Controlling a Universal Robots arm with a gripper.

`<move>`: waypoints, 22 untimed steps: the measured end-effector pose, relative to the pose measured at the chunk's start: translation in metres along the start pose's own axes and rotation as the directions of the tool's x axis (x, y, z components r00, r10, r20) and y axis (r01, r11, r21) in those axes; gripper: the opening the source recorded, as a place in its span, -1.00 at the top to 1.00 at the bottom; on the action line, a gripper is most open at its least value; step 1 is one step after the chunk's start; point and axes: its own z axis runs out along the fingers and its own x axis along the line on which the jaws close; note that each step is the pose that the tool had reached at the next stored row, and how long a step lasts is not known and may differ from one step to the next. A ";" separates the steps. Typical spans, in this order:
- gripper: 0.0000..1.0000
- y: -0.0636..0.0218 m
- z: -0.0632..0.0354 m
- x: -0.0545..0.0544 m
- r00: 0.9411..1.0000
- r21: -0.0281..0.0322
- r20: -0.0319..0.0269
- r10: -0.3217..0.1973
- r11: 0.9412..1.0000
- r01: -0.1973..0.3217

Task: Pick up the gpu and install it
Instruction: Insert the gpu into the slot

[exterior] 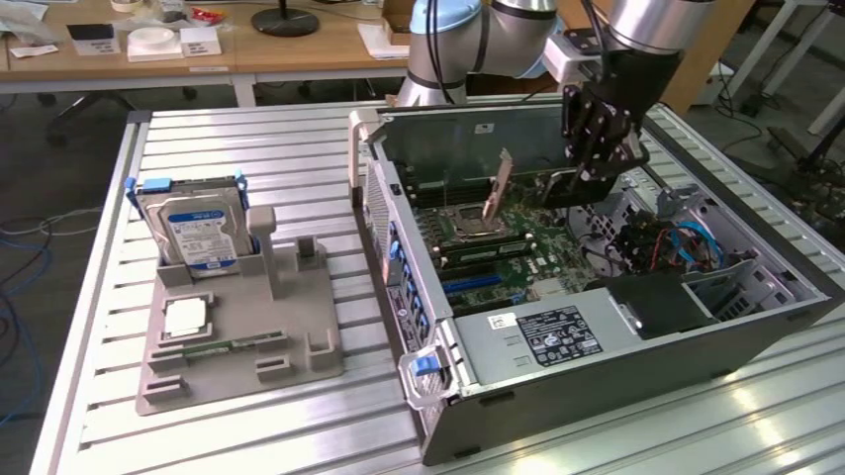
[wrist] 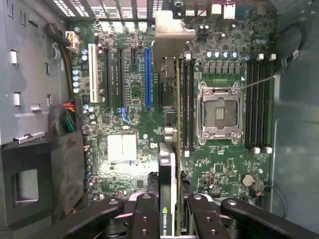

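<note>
The gpu (wrist: 168, 164) appears edge-on in the wrist view, a thin green card with a black cooler, and its silver end bracket (wrist: 172, 35) is at the far end. My gripper (wrist: 169, 219) is shut on it, one black finger on each face. The card hangs above the motherboard (wrist: 124, 149), between the blue slot (wrist: 148, 77) and the memory slots. In the exterior view my gripper (exterior: 595, 178) reaches down into the open computer case (exterior: 396, 237), and the gpu's bracket (exterior: 500, 188) stands tilted over the board.
The empty CPU socket (wrist: 219, 112) lies beside the card. A power supply (exterior: 555, 336) and a bundle of cables (exterior: 667, 242) take up the near end of the case. On the exterior view's left, a grey holder (exterior: 237, 346) carries a hard drive (exterior: 198, 233), a CPU chip (exterior: 185, 315) and a memory stick (exterior: 218, 348).
</note>
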 end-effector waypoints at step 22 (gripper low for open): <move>0.46 0.0074 0.0077 0.004 1.000 0.000 0.003 0.000 1.000 0.000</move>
